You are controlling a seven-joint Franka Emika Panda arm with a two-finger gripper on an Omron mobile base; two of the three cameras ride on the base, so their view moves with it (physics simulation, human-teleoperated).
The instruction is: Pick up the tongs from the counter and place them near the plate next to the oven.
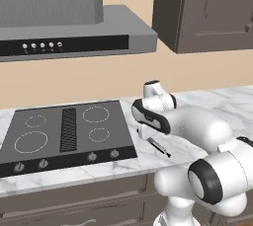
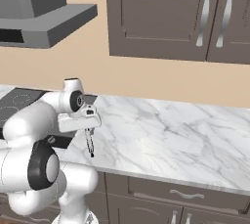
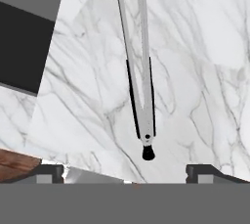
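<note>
The tongs (image 1: 159,147) (image 2: 90,145) lie flat on the marble counter (image 1: 217,102) (image 2: 171,130), just right of the black cooktop (image 1: 69,129) and near the front edge. In the hand view the tongs (image 3: 140,71) run lengthwise up the middle, silver with black grips and a black end nearest the hand. My gripper (image 1: 144,133) (image 2: 88,130) (image 3: 126,174) hovers just above them, open, its two fingertips (image 3: 51,173) set wide on either side with nothing between. The plate and the oven are out of view.
A grey range hood (image 1: 74,32) hangs over the cooktop. Dark brown wall cabinets (image 1: 202,13) (image 2: 171,12) sit above the counter, which stretches on to the right. Drawers (image 2: 185,193) run below the counter's front edge.
</note>
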